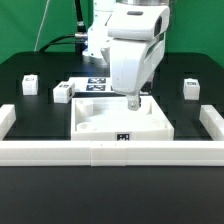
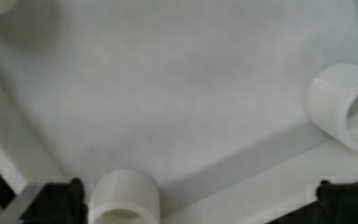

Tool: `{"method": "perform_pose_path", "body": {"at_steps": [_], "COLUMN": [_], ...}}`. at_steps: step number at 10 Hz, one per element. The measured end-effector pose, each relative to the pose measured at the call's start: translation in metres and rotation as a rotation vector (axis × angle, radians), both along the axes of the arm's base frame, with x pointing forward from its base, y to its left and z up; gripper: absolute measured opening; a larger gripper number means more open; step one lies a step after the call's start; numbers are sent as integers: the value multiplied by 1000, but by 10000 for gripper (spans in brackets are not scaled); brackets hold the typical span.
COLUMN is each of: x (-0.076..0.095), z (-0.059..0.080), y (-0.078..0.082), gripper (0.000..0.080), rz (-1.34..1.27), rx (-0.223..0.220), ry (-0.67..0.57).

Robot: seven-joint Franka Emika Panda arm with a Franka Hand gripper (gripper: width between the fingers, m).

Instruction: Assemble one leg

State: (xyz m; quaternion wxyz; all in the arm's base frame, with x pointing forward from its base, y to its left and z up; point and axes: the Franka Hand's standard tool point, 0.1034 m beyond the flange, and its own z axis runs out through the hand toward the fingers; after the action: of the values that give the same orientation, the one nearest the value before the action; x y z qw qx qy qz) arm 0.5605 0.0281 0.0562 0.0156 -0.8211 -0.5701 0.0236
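Three small white legs with square markers lie on the black table: one leg (image 1: 29,84) and a second (image 1: 63,93) at the exterior view's left, a third (image 1: 190,88) at the right. The large white square tray-like part (image 1: 100,125) lies in the middle. My gripper (image 1: 133,102) hangs low over its far right corner. In the wrist view the gripper (image 2: 197,208) is open, its dark fingertips (image 2: 51,203) wide apart over the tray's floor (image 2: 158,90). A white rounded stub (image 2: 123,197) stands close by one fingertip, not clamped. A round white boss (image 2: 350,108) shows at the tray's rim.
The marker board (image 1: 95,86) lies behind the tray, partly hidden by the arm. A low white wall (image 1: 110,152) runs along the front of the table, with side pieces at the left (image 1: 6,120) and right (image 1: 214,125).
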Motion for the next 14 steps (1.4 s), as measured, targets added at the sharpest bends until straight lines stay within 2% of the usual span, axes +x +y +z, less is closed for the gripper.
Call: {"method": "perform_pose_path", "body": {"at_steps": [1, 2, 3, 9, 12, 14], "x": [2, -8, -9, -15, -53, -82], "z": [-1, -5, -6, -7, -14, -27], "y": [-1, -2, 0, -7, -24, -30], "gripper": [650, 650, 650, 650, 650, 650], "rz": [152, 266, 361, 396, 471, 464], "rx": [8, -6, -30, -41, -36, -22], "ry": [-89, -99, -97, -93, -57, -22]}}
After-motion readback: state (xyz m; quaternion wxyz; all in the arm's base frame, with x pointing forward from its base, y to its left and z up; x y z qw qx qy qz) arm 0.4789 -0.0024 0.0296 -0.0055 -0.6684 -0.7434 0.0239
